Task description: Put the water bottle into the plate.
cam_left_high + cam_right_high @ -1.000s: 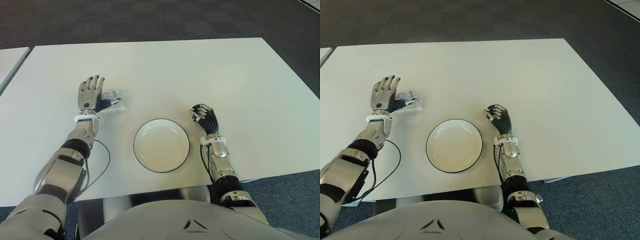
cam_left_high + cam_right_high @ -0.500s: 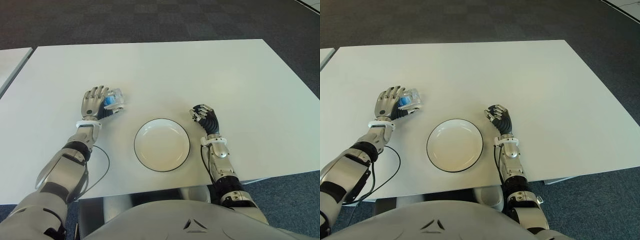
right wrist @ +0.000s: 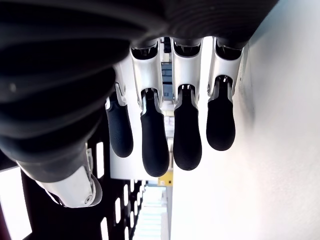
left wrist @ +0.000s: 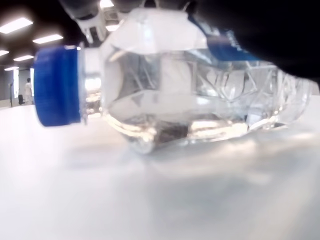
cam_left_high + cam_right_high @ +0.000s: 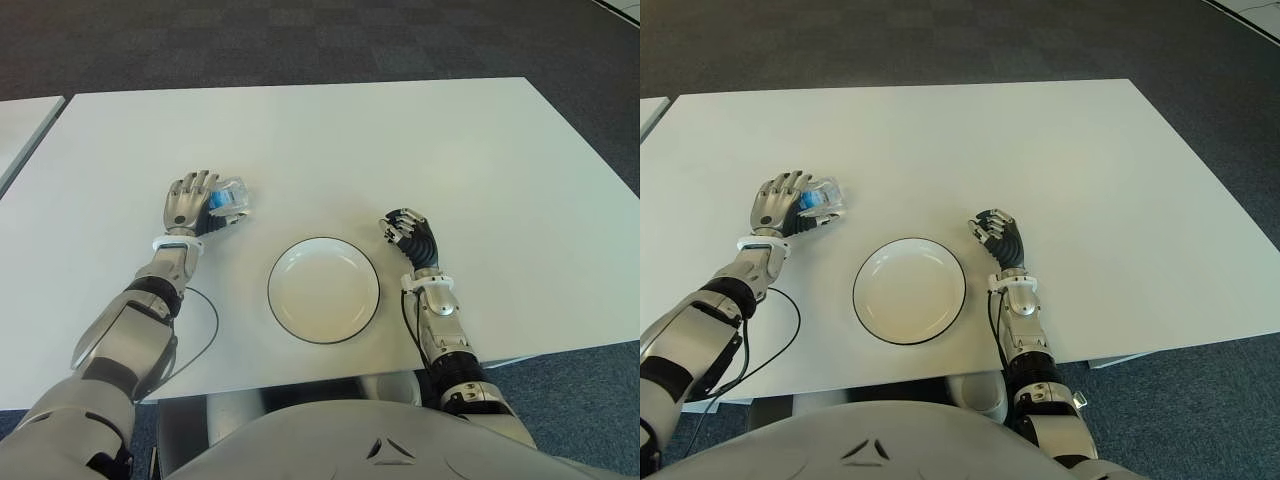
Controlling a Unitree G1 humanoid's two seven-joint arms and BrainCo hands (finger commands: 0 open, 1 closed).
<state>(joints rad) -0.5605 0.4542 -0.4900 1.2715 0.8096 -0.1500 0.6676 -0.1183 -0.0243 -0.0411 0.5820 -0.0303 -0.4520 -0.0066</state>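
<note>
Item, far left: left hand, over the left part of the white table, fingers spread open beside a clear water bottle with a blue cap; the bottle lies on its side, body touching the tabletop as the left wrist view shows, the cap end toward the palm and the body jutting out on the plate side of the hand. Item, trailing from the left forearm: thin black cable looping over the table near its front edge. Item, centre: white round plate with a dark rim, flat on the table, nothing in it, set apart from the bottle, nearer the robot and to its right. Item, right of the plate: right hand, just beside the plate's rim without touching it, fingers bent inward in a loose curl and holding nothing, dark fingertips lined up side by side in the right wrist view. Surround: dark carpeted floor beyond the table; corner of a second white table at the far left edge
</note>
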